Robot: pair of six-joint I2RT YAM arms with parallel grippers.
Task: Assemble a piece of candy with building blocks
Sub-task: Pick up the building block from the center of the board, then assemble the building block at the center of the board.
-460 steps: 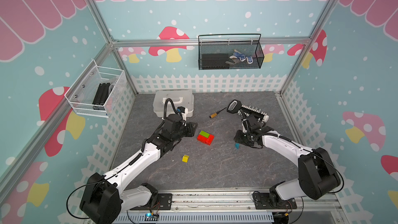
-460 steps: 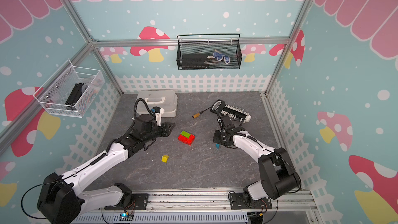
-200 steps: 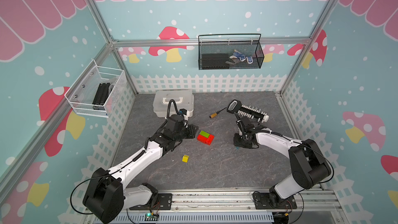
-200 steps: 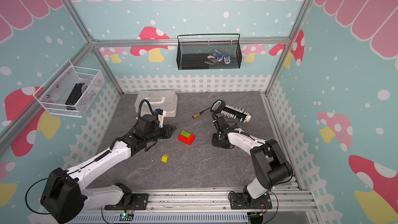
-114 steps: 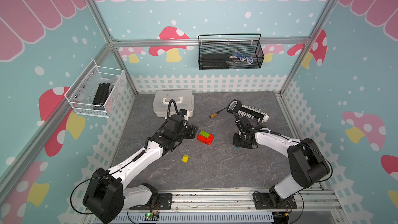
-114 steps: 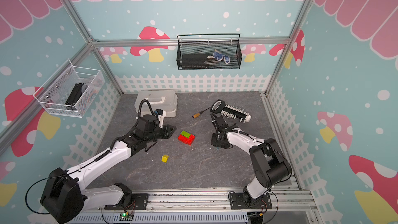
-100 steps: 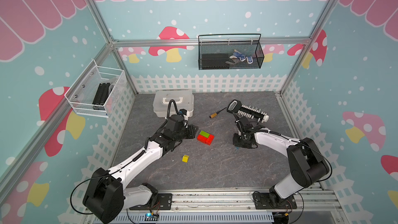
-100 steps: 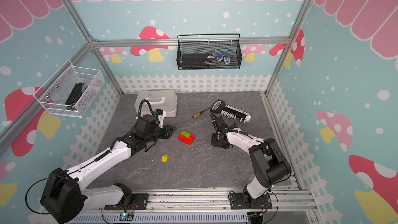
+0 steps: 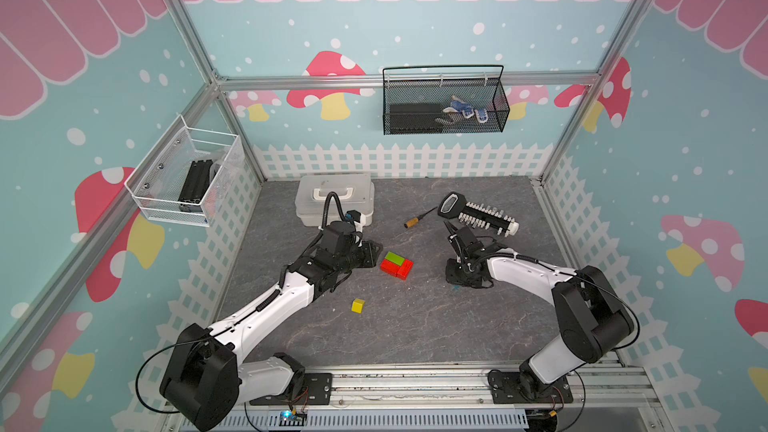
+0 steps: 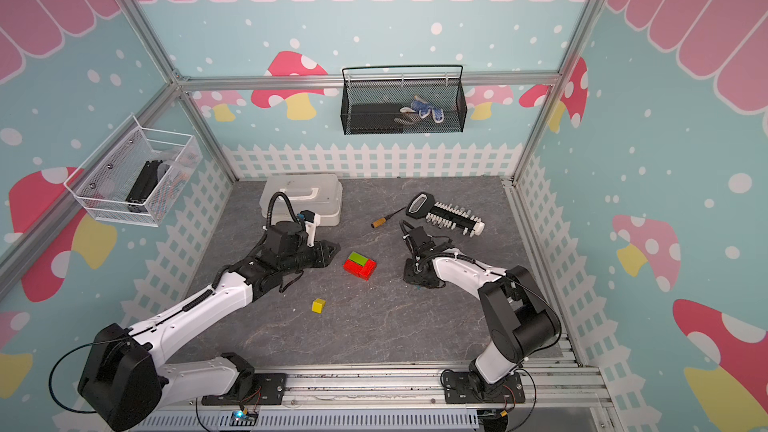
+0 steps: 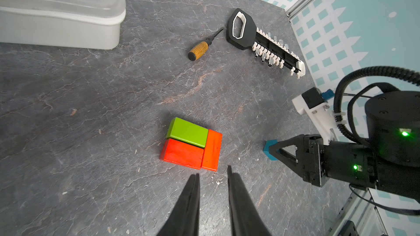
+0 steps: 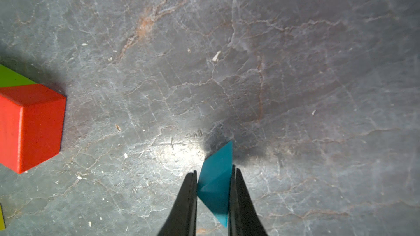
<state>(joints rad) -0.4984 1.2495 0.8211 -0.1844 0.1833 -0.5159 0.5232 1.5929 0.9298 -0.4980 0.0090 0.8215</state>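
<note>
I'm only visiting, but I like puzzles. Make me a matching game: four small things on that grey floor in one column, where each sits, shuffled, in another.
1. blue block
2. yellow block
3. green block
4. screwdriver

A. alone, apart from the other blocks
B. between the white box and the bit rack
C. gripped in the right pincer
D. snug against the red blocks

Pairs: 1-C, 2-A, 3-D, 4-B

white box (image 9: 361, 201), screwdriver (image 11: 202, 46), bit rack (image 9: 478, 214)
</note>
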